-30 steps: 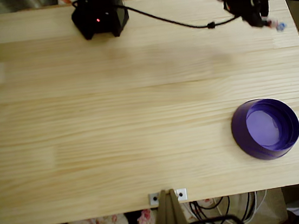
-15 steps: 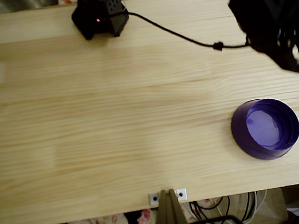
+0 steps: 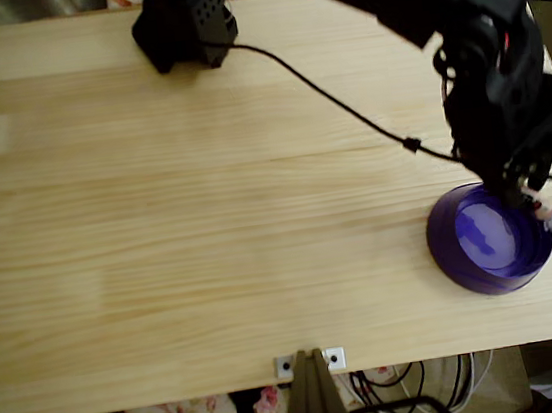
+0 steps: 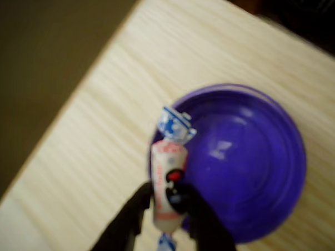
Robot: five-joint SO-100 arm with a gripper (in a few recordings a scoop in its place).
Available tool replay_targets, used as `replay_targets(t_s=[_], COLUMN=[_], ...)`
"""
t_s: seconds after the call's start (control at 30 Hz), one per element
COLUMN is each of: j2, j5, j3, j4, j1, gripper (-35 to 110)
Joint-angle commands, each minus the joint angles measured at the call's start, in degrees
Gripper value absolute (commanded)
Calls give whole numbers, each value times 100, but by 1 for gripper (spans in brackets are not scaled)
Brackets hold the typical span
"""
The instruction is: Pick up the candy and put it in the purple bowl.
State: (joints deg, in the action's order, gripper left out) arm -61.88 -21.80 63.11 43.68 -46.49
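My claw [image 4: 166,214] grips the candy [image 4: 168,181] over the bowl [image 4: 249,162], seemingly above its rim near the bench [image 3: 208,225] edge, so I'd shift inward over the bowl's middle before letting go.

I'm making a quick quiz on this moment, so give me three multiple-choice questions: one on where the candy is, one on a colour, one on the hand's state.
1. Where is the candy?
A. Lying in the bowl
B. Held above the bowl's rim
C. On the table's far left in the overhead view

2. What colour is the bowl?
A. Green
B. Purple
C. Red

3. What is the hand doing?
A. Open, holding nothing
B. Shut on the candy
C. Gripping the bowl's wall

Answers: 1 B, the wrist view shows it between the fingers over the rim. 2 B, purple in both views. 3 B, both fingers pinch the wrapped middle.
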Motion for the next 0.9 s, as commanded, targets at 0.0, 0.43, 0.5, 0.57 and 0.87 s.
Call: replay_targets(t_s=[0.0, 0.43, 0.5, 0.57, 0.87], j2=[-123, 343, 343, 343, 272], j5=[-79, -44, -105, -132, -141], j3=[-993, -1591, -1582, -1582, -1538], j4=[79, 642, 712, 756, 782], j1=[62, 360, 378, 387, 387], gripper=[-1, 0, 5, 7, 15])
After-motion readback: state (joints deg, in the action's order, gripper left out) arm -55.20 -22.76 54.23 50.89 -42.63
